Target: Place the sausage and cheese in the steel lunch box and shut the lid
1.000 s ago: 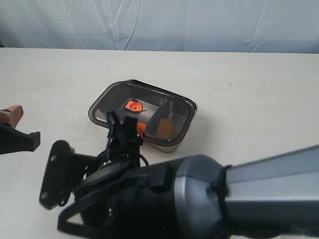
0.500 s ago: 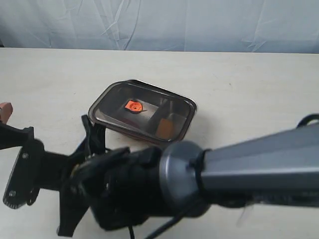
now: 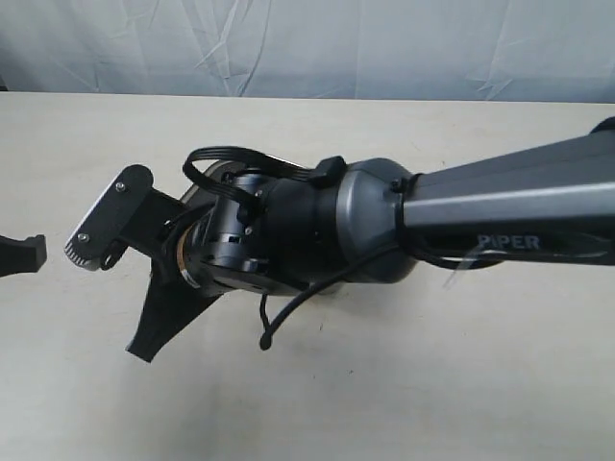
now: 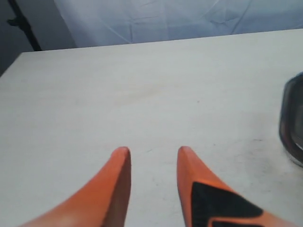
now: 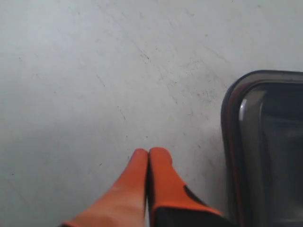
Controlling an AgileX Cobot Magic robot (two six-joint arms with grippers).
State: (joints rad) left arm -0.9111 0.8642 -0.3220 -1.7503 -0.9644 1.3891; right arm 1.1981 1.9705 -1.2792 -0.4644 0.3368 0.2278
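Note:
The dark smoky lid [image 5: 265,142] lies on the steel lunch box; only its rounded corner shows in the right wrist view, and an edge of the lid [image 4: 293,118] shows in the left wrist view. My right gripper [image 5: 149,152] is shut and empty, its orange tips over bare table just beside that corner. My left gripper [image 4: 150,151] is open with nothing between its fingers, over bare table well away from the box. In the exterior view my right arm [image 3: 317,230] covers the box. Sausage and cheese are hidden.
The pale table [image 3: 461,384] stretches all round, with a blue-grey backdrop [image 3: 384,48] behind its far edge. The left arm's dark body [image 3: 24,254] pokes in at the exterior view's left edge.
My right arm has swung up and across the exterior view and now hides the lidded box. The left gripper has drawn back toward the left edge.

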